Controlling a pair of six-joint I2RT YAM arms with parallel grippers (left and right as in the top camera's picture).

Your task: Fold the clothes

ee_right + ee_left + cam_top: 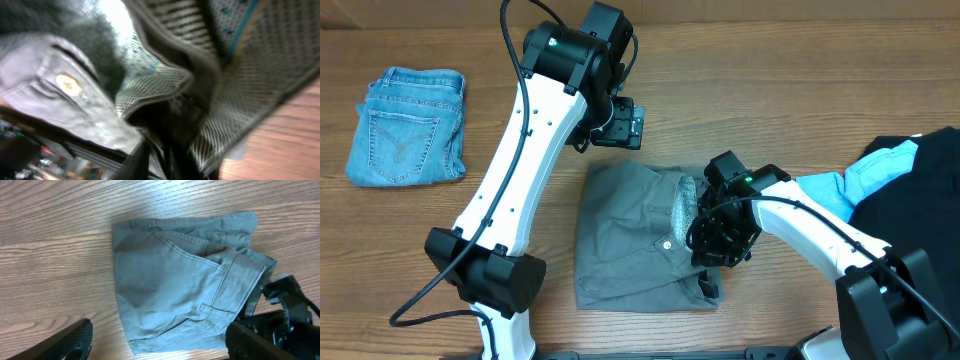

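On the wooden tabletop, grey shorts are laid flat near the middle in a rough rectangle, with the waistband turned toward the right arm. At that end the waistband is folded open, so a pale button and a patch of pale mesh lining are exposed.

The right hand is set down on the waistband, just beside the button. In the right wrist view the button is seen at the left, the mesh lining is bunched in the middle, and a dark fold of the shorts is drawn down between the fingers, which are brought close together and clamped on that fold.

The left hand is held above bare wood just past the far edge of the shorts and is not touching them. In the left wrist view its fingers are spread wide apart with nothing gripped between them, and the grey shorts are seen beyond, a back pocket seam and a belt loop showing.

A folded light-blue denim garment is placed well apart at the left end of the tabletop. At the right edge a black garment is heaped, with a sky-blue garment partly lying on top of it.
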